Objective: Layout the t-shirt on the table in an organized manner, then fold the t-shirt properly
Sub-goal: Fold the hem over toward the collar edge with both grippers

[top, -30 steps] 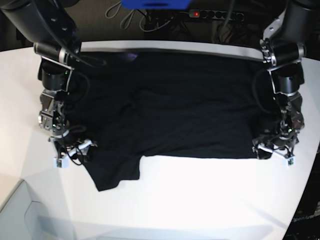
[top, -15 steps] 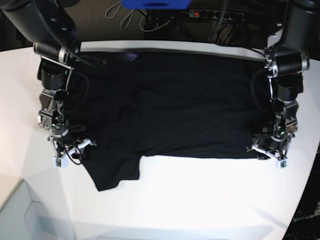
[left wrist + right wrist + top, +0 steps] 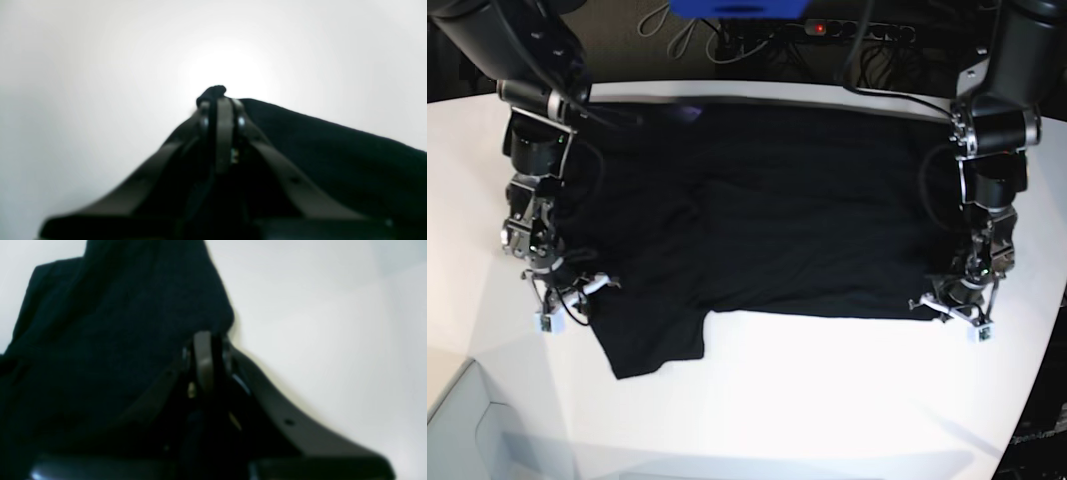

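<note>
Surface: a white table [image 3: 827, 400] with a curved far edge, smooth and glossy, showing a bright reflection near its front half. A lower pale grey surface shows at the near left corner of the base view. Behind the table the room is dark; a power strip [image 3: 857, 29] with a red lit switch lies on the floor among loose cables [image 3: 697, 40], and a blue object [image 3: 737, 8] is cut off by the top edge of the picture.

Task item: the black t-shirt [image 3: 767, 210] lies spread across the far half of the table, reaching almost from arm to arm. Its near edge runs roughly straight, except at the base view's left, where a flap of fabric hangs further toward the front. Creases run through the middle of the cloth. No print is discernible.

Right gripper [image 3: 567, 297]: at the shirt's edge on the base view's left. In its wrist view [image 3: 208, 340] the fingers are pressed together, with dark cloth [image 3: 116, 340] bunched against the tips; it has hold of the t-shirt.

Left gripper [image 3: 955, 305]: at the shirt's near corner on the base view's right. In its wrist view [image 3: 220, 100] the fingers are closed, a small tuft of black fabric protruding above the tips, and the shirt [image 3: 333, 156] trails away to one side over the white table [image 3: 100, 66].
</note>
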`<state>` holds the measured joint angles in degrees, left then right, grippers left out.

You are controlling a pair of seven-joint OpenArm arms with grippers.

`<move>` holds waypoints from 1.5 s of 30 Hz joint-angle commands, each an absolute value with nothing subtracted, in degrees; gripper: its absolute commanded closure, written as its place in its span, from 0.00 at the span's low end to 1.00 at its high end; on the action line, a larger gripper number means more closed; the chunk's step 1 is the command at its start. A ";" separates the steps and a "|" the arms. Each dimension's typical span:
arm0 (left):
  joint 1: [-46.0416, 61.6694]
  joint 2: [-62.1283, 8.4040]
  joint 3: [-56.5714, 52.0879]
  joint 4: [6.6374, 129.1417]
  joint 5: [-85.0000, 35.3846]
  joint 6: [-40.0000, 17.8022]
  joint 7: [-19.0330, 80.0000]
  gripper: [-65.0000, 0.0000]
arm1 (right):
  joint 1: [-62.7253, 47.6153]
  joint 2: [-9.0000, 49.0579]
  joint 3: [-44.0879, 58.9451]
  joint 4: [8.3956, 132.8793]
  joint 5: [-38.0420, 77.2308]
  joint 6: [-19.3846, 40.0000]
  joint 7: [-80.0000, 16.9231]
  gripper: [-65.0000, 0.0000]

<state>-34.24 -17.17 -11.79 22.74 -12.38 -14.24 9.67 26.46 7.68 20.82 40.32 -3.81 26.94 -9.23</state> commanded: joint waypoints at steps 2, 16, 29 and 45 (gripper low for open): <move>-34.15 -17.80 -11.74 26.77 -15.43 -14.64 10.86 1.00 | 26.07 8.22 20.97 44.88 -0.84 26.86 -8.31 1.00; -20.18 -21.23 -13.58 59.03 -28.09 -14.11 25.98 1.00 | 14.73 8.13 20.88 72.13 9.27 26.95 -13.58 1.00; -7.87 -20.53 -22.81 75.03 -28.18 -14.11 26.07 1.00 | 0.13 8.13 20.88 90.77 16.66 27.03 -16.40 1.00; 9.98 -15.08 -31.69 88.66 -28.18 -14.55 26.07 1.00 | -19.30 8.04 20.88 98.51 25.36 27.12 -11.74 1.00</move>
<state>10.55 -14.13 -31.31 87.48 -27.57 -14.57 27.68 -19.33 7.60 20.56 97.56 24.51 26.96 -13.37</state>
